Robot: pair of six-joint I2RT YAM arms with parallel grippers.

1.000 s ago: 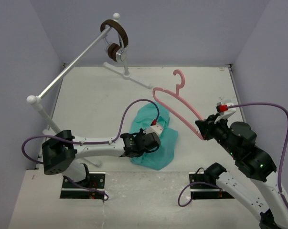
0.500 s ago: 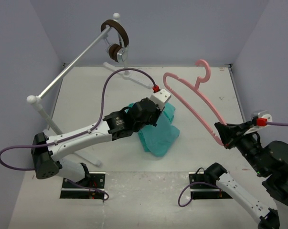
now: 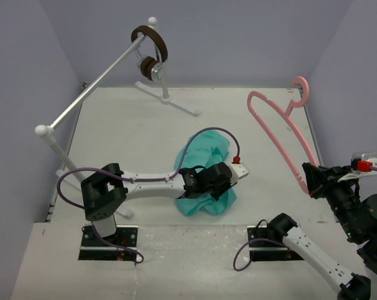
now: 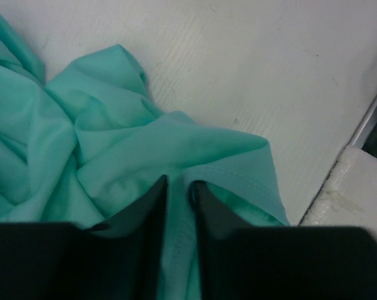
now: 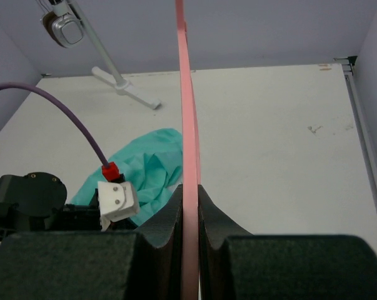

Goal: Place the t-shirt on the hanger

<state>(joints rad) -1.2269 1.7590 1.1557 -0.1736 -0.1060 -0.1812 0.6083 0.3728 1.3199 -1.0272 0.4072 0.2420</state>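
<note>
The teal-green t-shirt (image 3: 204, 150) lies crumpled on the white table, near the front middle. My left gripper (image 3: 221, 187) is low over its front right part. In the left wrist view the two fingers (image 4: 152, 215) are slightly apart over a fold of the t-shirt (image 4: 113, 137). My right gripper (image 3: 308, 178) is shut on the lower end of the pink hanger (image 3: 304, 89) and holds it raised at the right, hook pointing to the back. In the right wrist view the hanger (image 5: 188, 112) runs straight up from between the jaws of the right gripper (image 5: 189, 195). The hanger is apart from the shirt.
The white metal rail stand (image 3: 94, 84) runs along the left and back, with brown headphones (image 3: 152, 50) hung on its far end. Purple cables loop over both arms. The table's front edge (image 4: 357, 144) lies just beside the shirt.
My left gripper has moved to the right over the shirt. My right gripper has carried the hanger further right and up.
</note>
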